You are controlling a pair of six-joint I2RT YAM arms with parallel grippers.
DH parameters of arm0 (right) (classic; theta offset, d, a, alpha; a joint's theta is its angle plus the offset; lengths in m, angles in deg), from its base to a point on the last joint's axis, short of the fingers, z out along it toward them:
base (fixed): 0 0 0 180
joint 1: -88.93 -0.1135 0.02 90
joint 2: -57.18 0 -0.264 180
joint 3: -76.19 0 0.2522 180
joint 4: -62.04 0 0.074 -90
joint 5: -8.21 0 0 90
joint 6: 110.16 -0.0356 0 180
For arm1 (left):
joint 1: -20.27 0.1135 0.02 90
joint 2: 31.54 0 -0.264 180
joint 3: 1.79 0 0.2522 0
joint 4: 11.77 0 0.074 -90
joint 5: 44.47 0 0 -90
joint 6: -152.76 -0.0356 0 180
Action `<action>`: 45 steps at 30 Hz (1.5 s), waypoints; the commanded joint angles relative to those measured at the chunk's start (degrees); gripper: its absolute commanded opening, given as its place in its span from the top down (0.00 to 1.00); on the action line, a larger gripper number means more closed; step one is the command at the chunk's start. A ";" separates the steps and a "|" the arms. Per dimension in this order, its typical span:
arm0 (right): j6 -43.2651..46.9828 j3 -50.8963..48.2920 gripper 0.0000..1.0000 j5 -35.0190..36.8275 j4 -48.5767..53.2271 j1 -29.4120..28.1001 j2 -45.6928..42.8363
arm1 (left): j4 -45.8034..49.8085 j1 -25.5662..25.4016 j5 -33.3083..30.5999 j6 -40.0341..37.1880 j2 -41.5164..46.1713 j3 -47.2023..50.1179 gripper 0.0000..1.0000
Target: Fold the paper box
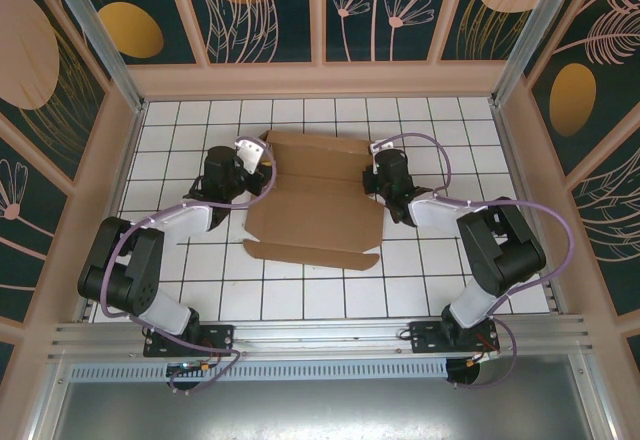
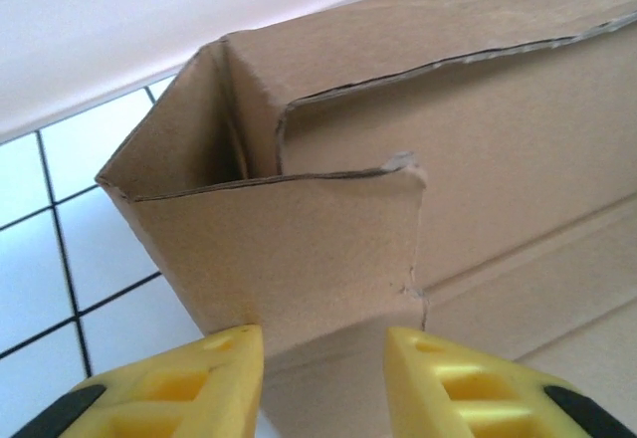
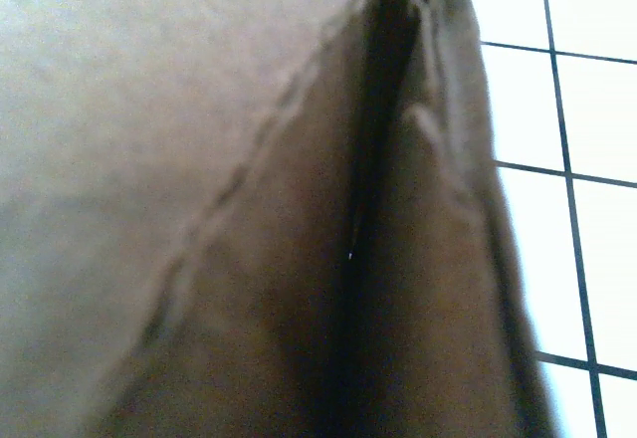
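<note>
Nearest the arm bases is the white tiled table (image 1: 300,295), glossy squares with dark grout lines. The plain brown cardboard paper box (image 1: 315,210) sits at the middle of the tiles, partly folded. Its near flap lies flat on the tiles and has rounded corners. The middle panel is smooth and matte, and the far panel is tilted up.

The left pincer (image 1: 262,157) is at the box's far left corner, and the right pincer (image 1: 380,158) is at its far right edge. In the left wrist view a small side flap stands upright and runs down between the two yellow plastic fingertips (image 2: 214,378). They are parted, one on each side of it, and I cannot tell whether they press it. That flap meets a taller wall behind it, making a hollow corner with rough cut edges and pressed crease lines.

The right pincer is clenched. In its wrist view, blurred cardboard folds sit close to the lens around a dark slit, and I cannot tell whether it pinches any.

Beyond the box stand dark teal wall panels (image 1: 270,10) painted with pale flowers.
</note>
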 commanded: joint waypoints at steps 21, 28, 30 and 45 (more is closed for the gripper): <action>-1.43 2.98 1.00 -0.85 -0.17 1.81 0.86 | -0.68 -1.54 10.64 5.31 5.36 1.85 0.60; 3.76 -1.34 1.00 -3.03 -7.03 2.12 -0.72 | -0.13 -1.49 3.35 6.78 16.91 6.26 0.61; 5.59 -3.57 1.00 -2.84 -11.08 2.11 -1.03 | -1.17 -1.41 1.03 7.54 20.37 7.90 0.62; 5.08 -3.35 1.00 -2.47 -11.65 2.34 0.61 | 1.46 6.55 1.08 7.49 21.82 11.77 0.63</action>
